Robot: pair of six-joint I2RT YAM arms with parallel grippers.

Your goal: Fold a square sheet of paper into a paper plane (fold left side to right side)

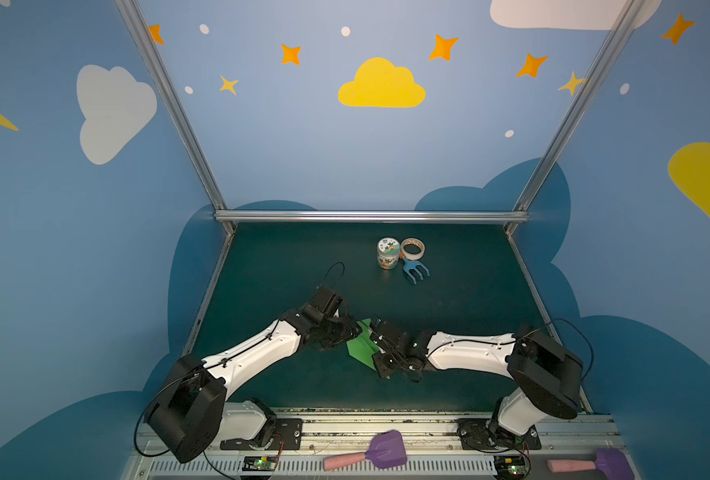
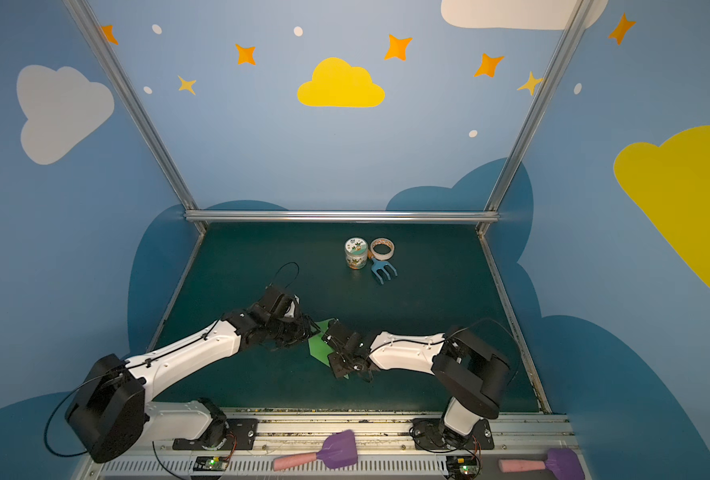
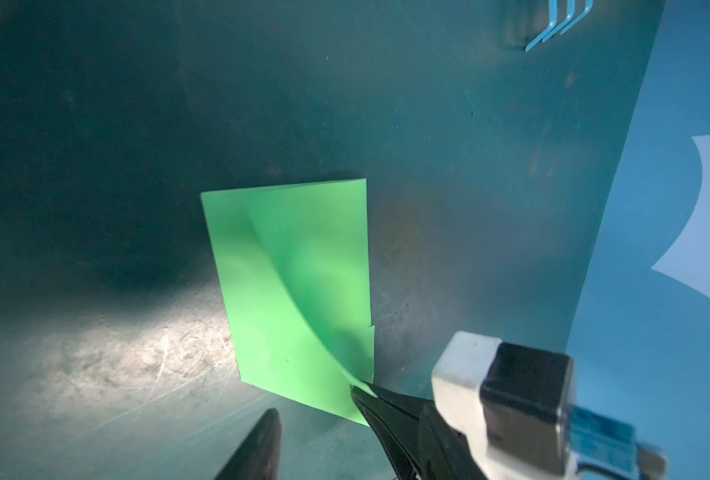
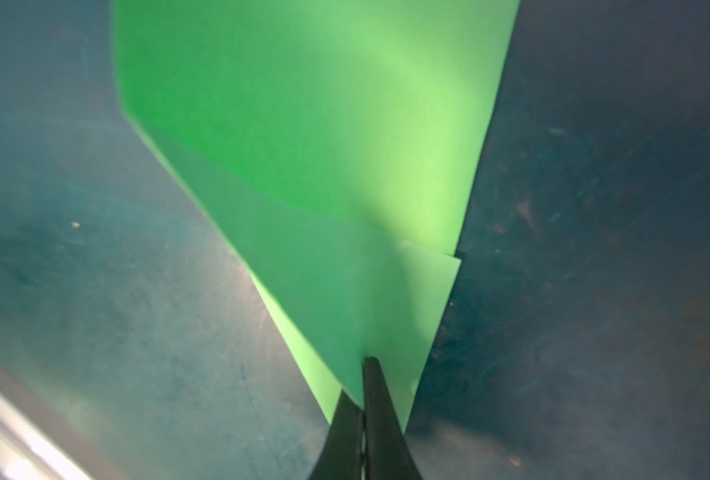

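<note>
Right jaws on paper (image 1: pixel 359 351) — lengthwise near-to-far

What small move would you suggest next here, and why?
Probably the right gripper should draw its pinched corner of the bright green square sheet of paper across into the fold. Its jaws are shut on that lifted flap, while the left gripper is open.

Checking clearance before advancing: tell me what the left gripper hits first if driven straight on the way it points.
The folded green paper, lying on the mat just ahead of the open left gripper; the right gripper's fingertips hold its lifted corner.
</note>
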